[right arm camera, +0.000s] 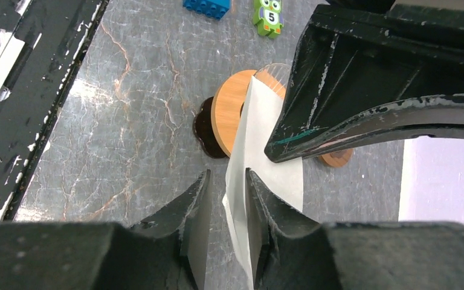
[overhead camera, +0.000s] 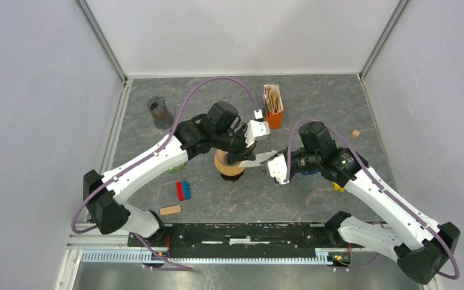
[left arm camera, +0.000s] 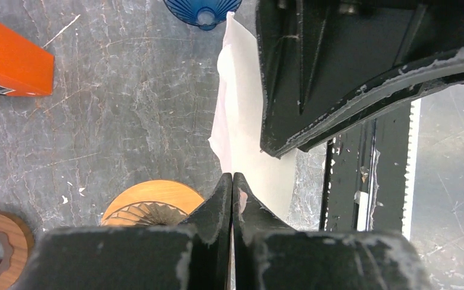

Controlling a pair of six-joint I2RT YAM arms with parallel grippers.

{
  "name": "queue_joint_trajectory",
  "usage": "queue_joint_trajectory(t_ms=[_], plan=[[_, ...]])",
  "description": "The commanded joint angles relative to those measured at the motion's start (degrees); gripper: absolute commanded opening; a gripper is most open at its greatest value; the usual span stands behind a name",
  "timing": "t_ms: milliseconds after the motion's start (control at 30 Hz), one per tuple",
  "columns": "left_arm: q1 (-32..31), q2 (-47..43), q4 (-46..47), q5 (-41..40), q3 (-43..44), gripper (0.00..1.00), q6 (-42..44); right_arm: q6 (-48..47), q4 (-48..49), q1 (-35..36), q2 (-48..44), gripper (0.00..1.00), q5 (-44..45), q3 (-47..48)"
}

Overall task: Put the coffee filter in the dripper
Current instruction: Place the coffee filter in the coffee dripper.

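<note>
**Left wrist view: filter pinched shut, right jaws standing narrowly around it**

Your left gripper has its jaws pressed together on the white coffee filter, with the paper's edge clamped right at the fingertips. The sheet hangs off the table between your two grippers. It is not in the dripper, which sits on the table just beside the clamped fingers, its wooden collar and ribbed cone facing up.

From the right wrist you see your right gripper with a narrow gap between its jaws and the filter's lower edge inside that gap. The paper lies against one finger, and a sliver of table shows between it and the other finger, so nothing is clamped on that side.

From the top camera, both arms meet at mid-table over the dripper, with the filter showing as a pale strip between the two wrists. The orange filter box stands behind them, a red-and-blue block lies nearer the left arm's base, and a small wooden cube sits well off to the right.
</note>
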Motion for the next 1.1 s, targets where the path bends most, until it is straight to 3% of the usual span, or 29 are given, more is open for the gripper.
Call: queue_joint_trajectory(t_ms=[0,333,667,867,967,1067], plan=[[-0.3,-1.4,3.6,-3.9,-0.5,0.02,-3.0,-1.2,0.4,0.4,-1.9,0.30,2.1,-0.5],[-0.1,-2.0,8.8,-16.5,-2.1,0.02,-4.2,-1.4,1.9,0.4,-4.0,0.19,6.2,-4.6],[0.0,-2.1,11.4,-18.8,-2.4,0.02,-6.7,-0.4,3.9,0.3,-4.6,0.14,6.9,-7.4],[0.5,-2.8,12.3,-19.2,-3.1,0.02,-6.7,0.3,4.2,-0.4,-5.9,0.15,7.6,-7.8],[0.4,-3.1,12.4,-17.9,-3.8,0.02,-5.3,4.4,6.3,-2.4,-7.1,0.25,7.2,-7.4],[0.4,-3.4,12.5,-17.0,-4.3,0.02,-4.5,9.3,8.5,-5.0,-8.0,0.26,4.9,-6.3]])
